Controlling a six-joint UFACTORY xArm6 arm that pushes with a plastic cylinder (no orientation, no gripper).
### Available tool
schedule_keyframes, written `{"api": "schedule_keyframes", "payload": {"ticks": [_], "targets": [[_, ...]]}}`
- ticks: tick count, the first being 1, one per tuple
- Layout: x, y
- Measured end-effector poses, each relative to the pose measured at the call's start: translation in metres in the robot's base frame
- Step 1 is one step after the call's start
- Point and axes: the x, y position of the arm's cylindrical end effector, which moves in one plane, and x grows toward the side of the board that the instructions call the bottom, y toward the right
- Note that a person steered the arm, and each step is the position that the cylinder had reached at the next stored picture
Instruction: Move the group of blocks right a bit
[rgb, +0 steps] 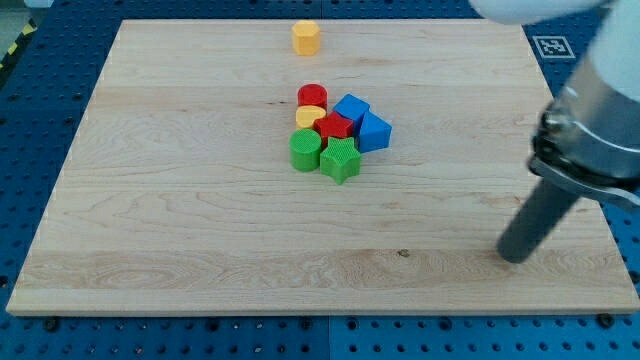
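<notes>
A tight group of blocks sits near the middle of the wooden board (180, 200): a red cylinder (312, 95) at the top, a yellow block (310, 115) below it, a red block (333, 127), a blue block (351, 108), a blue triangular block (374, 133), a green cylinder (305, 150) and a green star-like block (340, 161). A lone yellow hexagonal block (306, 37) stands apart near the view's top. My tip (513, 255) rests on the board far to the right of and below the group, touching no block.
The board lies on a blue perforated table (50, 60). A tag marker (551, 46) sits beyond the board's top right corner. The arm's grey body (600, 110) hangs over the board's right edge.
</notes>
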Motion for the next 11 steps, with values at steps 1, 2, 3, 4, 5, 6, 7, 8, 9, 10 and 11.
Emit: {"api": "schedule_keyframes", "payload": {"ticks": [1,2,3,4,5,6,7,8,9,10,11], "targets": [[-0.016,-0.029],[-0.016,-0.032],[-0.016,-0.076],[-0.018,-0.13],[-0.043,-0.19],[-0.097,-0.232],[-0.113,-0.232],[-0.113,-0.222],[-0.117,-0.213],[-0.118,-0.214],[-0.125,-0.225]]}}
